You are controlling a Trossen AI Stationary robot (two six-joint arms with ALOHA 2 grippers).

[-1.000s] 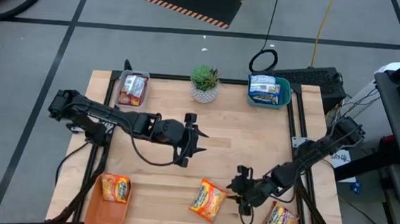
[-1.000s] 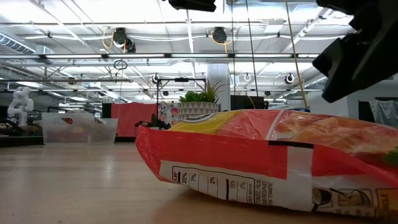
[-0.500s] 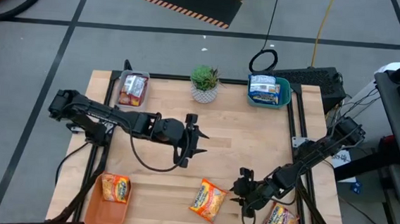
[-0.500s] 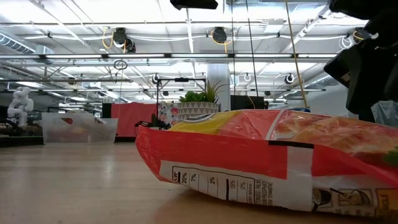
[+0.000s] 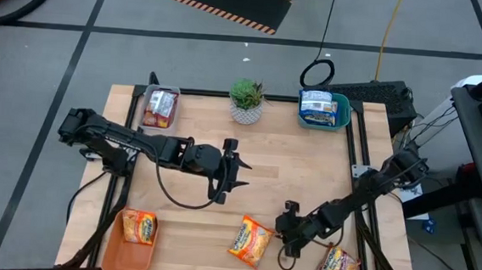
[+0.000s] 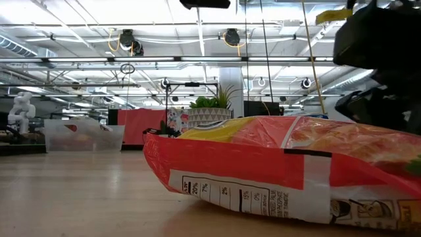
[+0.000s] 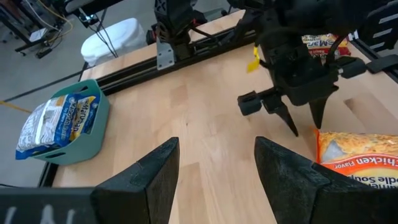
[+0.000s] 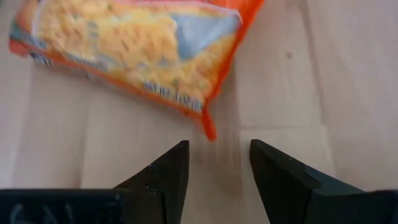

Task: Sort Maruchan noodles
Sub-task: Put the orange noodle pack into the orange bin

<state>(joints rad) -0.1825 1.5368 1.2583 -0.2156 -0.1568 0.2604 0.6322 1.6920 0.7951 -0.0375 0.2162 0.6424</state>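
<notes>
right gripper (image 5: 281, 237) open beside orange noodle packet (image 5: 251, 241) — not touching.

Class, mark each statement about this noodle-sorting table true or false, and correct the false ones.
1. The right gripper holds an orange packet. False: its open fingers are empty, beside the orange packet.
2. The teal tray holds a blue-white packet. True.
3. The potted plant stands inside the orange tray. False: it stands on the bare table.
4. The left gripper is open over the table's middle. True.
5. The orange tray holds a packet. True.
</notes>
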